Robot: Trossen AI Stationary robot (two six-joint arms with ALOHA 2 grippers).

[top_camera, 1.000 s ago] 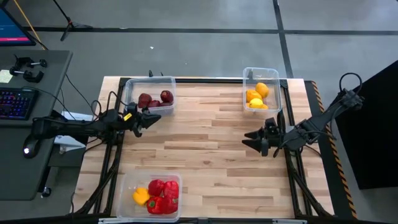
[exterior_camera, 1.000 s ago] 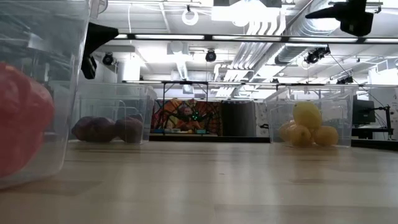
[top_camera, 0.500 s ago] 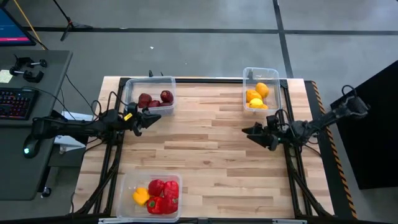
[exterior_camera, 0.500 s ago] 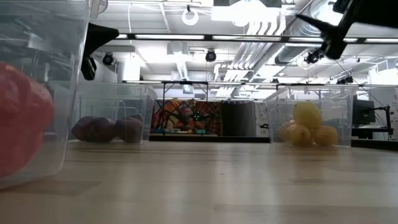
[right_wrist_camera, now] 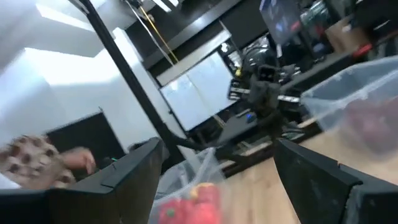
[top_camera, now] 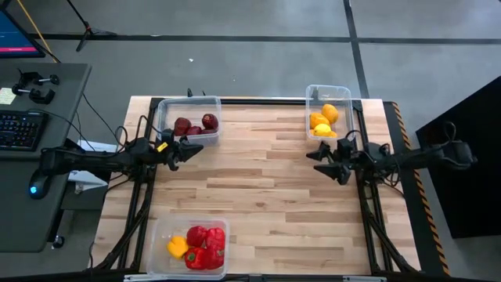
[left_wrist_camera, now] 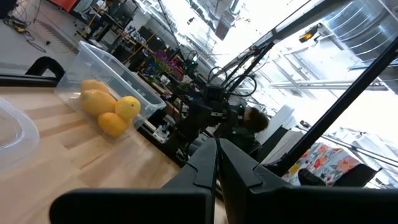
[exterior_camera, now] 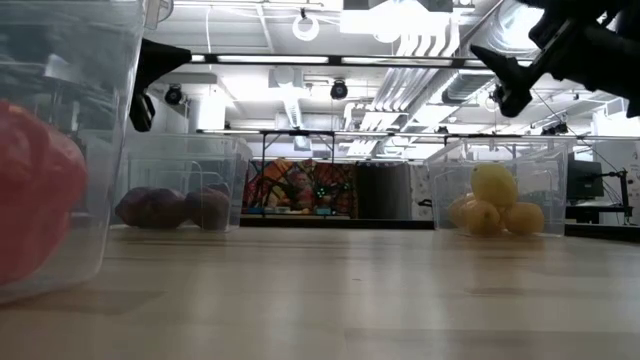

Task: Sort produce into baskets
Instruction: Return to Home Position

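Note:
Three clear tubs hold the produce. Maroon fruits (top_camera: 194,125) lie in the far-left tub (top_camera: 166,110). One lemon and some orange fruits lie in the far-right tub (top_camera: 313,92). Red peppers and one yellow pepper (top_camera: 200,245) lie in the near-left tub (top_camera: 160,235). My left gripper (top_camera: 190,149) is shut and empty, above the table just near of the maroon tub; its fingers meet in the left wrist view (left_wrist_camera: 216,163). My right gripper (top_camera: 322,163) is open and empty, above the table just near of the lemon tub, pointing toward the table's left.
The wooden tabletop (top_camera: 258,188) between the three tubs is bare. A desk with a keyboard (top_camera: 19,124) stands left of the table. In the low view the right gripper (exterior_camera: 505,75) hangs high above the lemon tub (exterior_camera: 495,195).
My right gripper has gone toward the table's far edge, closer to the lemon tub, while its arm has come level, reaching in from the table's right edge. In the low view it has come down from the top edge. It has stayed open.

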